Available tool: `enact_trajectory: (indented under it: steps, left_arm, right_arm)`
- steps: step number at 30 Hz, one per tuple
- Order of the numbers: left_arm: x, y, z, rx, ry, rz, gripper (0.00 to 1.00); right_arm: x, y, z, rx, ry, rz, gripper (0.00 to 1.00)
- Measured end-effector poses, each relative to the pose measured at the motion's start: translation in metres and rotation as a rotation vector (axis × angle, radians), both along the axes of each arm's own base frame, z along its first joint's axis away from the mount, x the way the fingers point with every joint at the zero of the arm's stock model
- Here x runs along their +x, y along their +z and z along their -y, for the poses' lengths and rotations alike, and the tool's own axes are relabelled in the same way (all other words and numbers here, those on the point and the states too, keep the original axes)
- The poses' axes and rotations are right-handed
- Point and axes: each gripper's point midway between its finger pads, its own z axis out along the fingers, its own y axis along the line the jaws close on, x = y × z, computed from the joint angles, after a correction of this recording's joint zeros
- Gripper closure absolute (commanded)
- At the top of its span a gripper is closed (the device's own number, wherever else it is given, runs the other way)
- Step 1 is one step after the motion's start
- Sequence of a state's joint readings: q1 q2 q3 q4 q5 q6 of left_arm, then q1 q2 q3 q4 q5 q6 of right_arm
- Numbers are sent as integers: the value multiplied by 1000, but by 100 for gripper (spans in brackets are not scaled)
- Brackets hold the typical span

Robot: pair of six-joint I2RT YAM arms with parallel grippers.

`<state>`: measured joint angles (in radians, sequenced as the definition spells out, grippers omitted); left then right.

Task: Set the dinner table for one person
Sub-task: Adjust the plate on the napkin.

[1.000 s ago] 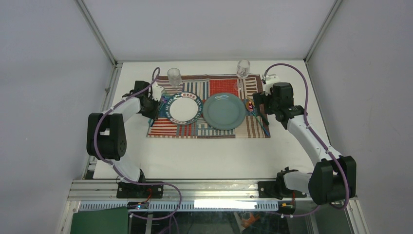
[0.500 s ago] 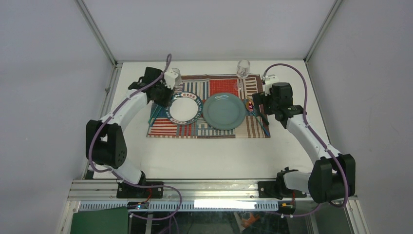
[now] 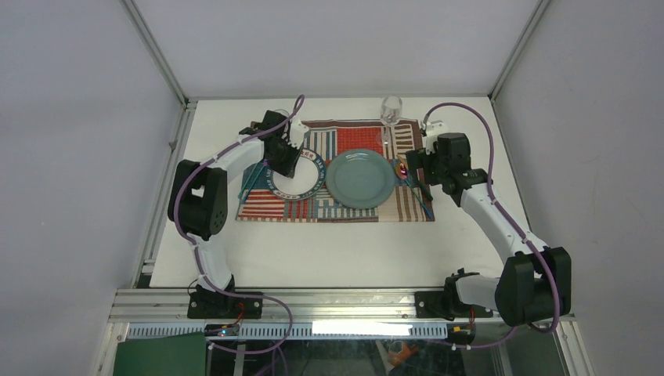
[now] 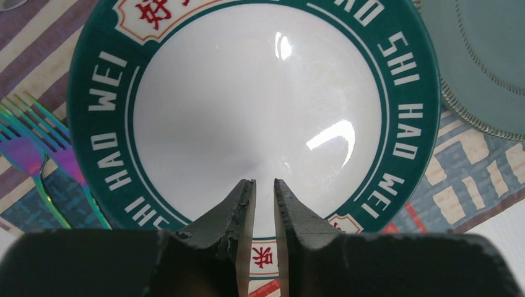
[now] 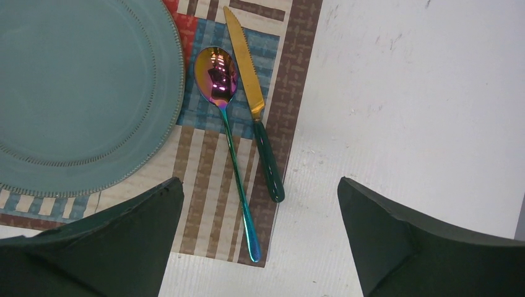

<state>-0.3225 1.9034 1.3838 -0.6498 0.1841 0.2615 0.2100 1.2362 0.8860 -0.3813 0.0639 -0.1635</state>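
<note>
Left gripper [image 4: 260, 180] has swung over the green-rimmed plate [image 4: 247, 105], jaws nearly pressed together, holding nothing.

Bright, even light; 2 glare patches on the white plate [image 4: 247, 111].

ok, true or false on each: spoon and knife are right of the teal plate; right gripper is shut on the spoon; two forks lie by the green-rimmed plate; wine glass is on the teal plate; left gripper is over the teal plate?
1. The spoon and knife lie on the placemat, right of the teal plate. True.
2. The right gripper is shut on the spoon. False: its jaws stand wide open and hold nothing.
3. Two forks lie beside the green-rimmed plate. True.
4. The wine glass stands on the teal plate. False: it stands beyond the plate, near the placemat's far edge.
5. The left gripper hangs over the teal plate. False: it is over the green-rimmed plate.
</note>
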Motion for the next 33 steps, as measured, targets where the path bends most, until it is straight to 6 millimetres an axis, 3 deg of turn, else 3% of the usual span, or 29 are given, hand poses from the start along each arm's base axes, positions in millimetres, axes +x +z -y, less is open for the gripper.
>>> enact_trajectory:
  steps: [7,14,33]
  left_arm:
    - [-5,-4,14,0,-28,-4,79]
    - [-25,-25,10,24,-33,-60,79]
    - [-49,-23,5,32,-41,-35,78]
  right_arm:
    - [0,0,1,0,-2,-1,0]
    - [0,0,1,0,-2,-2,0]
    - [-1,-1,1,-1,-2,-5,0]
